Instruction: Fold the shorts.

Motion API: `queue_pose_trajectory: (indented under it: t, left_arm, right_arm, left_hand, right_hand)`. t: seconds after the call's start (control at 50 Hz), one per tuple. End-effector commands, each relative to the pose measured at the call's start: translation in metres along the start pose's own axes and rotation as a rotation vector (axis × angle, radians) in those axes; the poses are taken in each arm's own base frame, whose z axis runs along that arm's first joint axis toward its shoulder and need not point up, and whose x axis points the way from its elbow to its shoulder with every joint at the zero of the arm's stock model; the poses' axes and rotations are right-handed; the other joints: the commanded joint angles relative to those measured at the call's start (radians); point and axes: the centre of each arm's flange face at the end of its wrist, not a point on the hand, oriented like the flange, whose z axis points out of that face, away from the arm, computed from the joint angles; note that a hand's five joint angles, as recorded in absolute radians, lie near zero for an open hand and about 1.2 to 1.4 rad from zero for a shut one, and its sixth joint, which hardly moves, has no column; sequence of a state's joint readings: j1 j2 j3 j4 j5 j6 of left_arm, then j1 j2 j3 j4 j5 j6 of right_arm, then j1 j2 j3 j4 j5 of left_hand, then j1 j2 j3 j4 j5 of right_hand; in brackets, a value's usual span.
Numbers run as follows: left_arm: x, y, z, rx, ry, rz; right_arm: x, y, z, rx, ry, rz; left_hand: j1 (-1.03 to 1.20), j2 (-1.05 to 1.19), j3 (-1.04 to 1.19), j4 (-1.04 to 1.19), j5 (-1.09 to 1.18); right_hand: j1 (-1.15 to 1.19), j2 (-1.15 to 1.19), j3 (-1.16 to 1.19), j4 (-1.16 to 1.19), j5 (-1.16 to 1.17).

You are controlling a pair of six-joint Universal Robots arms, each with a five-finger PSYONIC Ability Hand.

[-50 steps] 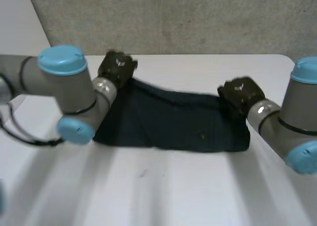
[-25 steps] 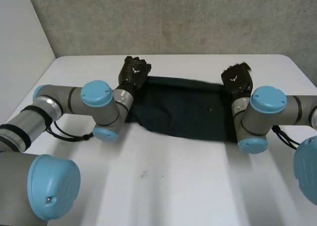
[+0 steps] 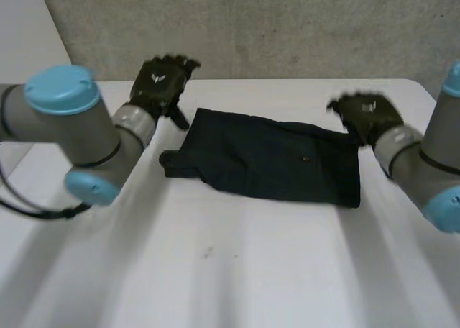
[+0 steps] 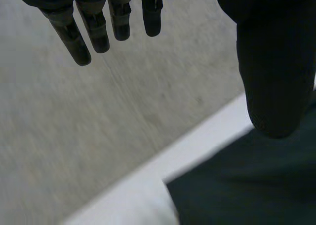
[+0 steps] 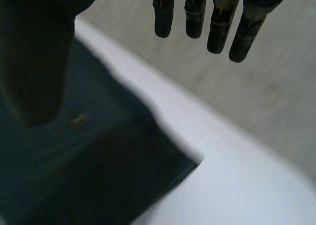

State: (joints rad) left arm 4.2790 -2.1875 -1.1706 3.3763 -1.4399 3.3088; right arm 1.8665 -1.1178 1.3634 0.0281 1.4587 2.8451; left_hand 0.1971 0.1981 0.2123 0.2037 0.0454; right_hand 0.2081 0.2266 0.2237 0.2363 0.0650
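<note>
The dark navy shorts (image 3: 273, 159) lie folded flat across the middle of the white table (image 3: 237, 270). My left hand (image 3: 162, 83) hovers off their far left corner, fingers (image 4: 94, 27) straight and spread, holding nothing. In the left wrist view a corner of the shorts (image 4: 247, 185) lies below the thumb. My right hand (image 3: 366, 116) floats just off the far right corner, open, fingers (image 5: 217, 22) straight. The right wrist view has the shorts' corner (image 5: 98, 166) under the palm.
A grey wall (image 3: 251, 26) rises behind the table's far edge. The table's near half is bare white surface. Both arms reach in from the sides, the left elbow (image 3: 72, 119) over the table's left part.
Both hands have let go of the shorts' far corners, opened and lifted away outward. The shorts now lie released on the table.
</note>
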Motion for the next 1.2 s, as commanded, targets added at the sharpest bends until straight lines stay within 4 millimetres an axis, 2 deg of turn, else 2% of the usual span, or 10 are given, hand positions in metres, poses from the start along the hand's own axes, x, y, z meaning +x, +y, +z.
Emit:
queue_pose_trajectory:
  t: [0.02, 0.2, 0.3, 0.4, 0.56, 0.76, 0.88, 1.0, 1.12, 1.2]
  left_arm:
    - [0.01, 0.031, -0.056, -0.226, 0.05, -0.148]
    - [0.01, 0.05, -0.08, -0.272, 0.042, -0.162]
    - [0.007, 0.053, -0.08, -0.273, 0.033, -0.163]
    - [0.006, 0.052, -0.08, -0.27, 0.031, -0.163]
    - [0.002, 0.039, -0.084, -0.239, 0.02, -0.16]
    - [-0.01, 0.023, -0.088, -0.198, -0.012, -0.156]
    - [-0.012, 0.016, -0.087, -0.176, -0.019, -0.152]
    - [-0.015, 0.006, -0.082, -0.139, -0.027, -0.146]
    - [-0.017, -0.009, -0.074, -0.082, -0.03, -0.136]
    - [-0.019, -0.02, -0.068, -0.046, -0.03, -0.128]
  right_arm:
    - [-0.009, 0.045, -0.012, -0.157, -0.032, 0.058]
    - [-0.004, 0.09, 0.02, -0.115, 0.022, 0.039]
    - [-0.003, 0.1, 0.028, -0.134, 0.027, 0.013]
    - [0.02, 0.096, 0.029, -0.133, 0.09, 0.026]
    - [0.06, 0.058, 0.01, -0.087, 0.175, -0.073]
    - [0.071, 0.043, 0.015, -0.16, 0.15, -0.613]
    - [0.005, -0.01, 0.024, 0.076, 0.053, -0.726]
    - [-0.074, -0.034, 0.019, 0.306, -0.097, -0.796]
    - [-0.162, 0.001, 0.002, 0.443, -0.439, -0.829]
    - [-0.179, 0.019, -0.003, 0.457, -0.55, -0.822]
  left_hand:
    - [-0.001, -0.002, -0.016, -0.008, -0.024]
    - [-0.001, -0.002, -0.016, -0.008, -0.024]
    - [0.002, 0.001, -0.013, -0.005, -0.021]
    - [-0.001, -0.002, -0.016, -0.008, -0.024]
    - [-0.001, -0.002, -0.016, -0.008, -0.024]
    - [-0.004, -0.005, -0.019, -0.011, -0.027]
    - [-0.004, -0.005, -0.019, -0.011, -0.027]
    - [-0.01, -0.011, -0.025, -0.017, -0.033]
    - [-0.01, -0.011, -0.025, -0.017, -0.033]
    - [-0.01, -0.011, -0.025, -0.017, -0.033]
  right_hand:
    - [0.22, 0.202, 0.204, 0.192, 0.189]
    - [0.481, 0.463, 0.466, 0.453, 0.45]
    - [1.187, 1.169, 1.172, 1.159, 1.156]
    - [1.188, 1.17, 1.173, 1.16, 1.157]
    - [1.188, 1.17, 1.173, 1.16, 1.157]
    - [1.188, 1.17, 1.173, 1.16, 1.157]
    - [1.188, 1.17, 1.173, 1.16, 1.157]
    - [1.188, 1.17, 1.173, 1.16, 1.157]
    - [1.188, 1.17, 1.173, 1.16, 1.157]
    - [1.105, 1.086, 1.089, 1.077, 1.073]
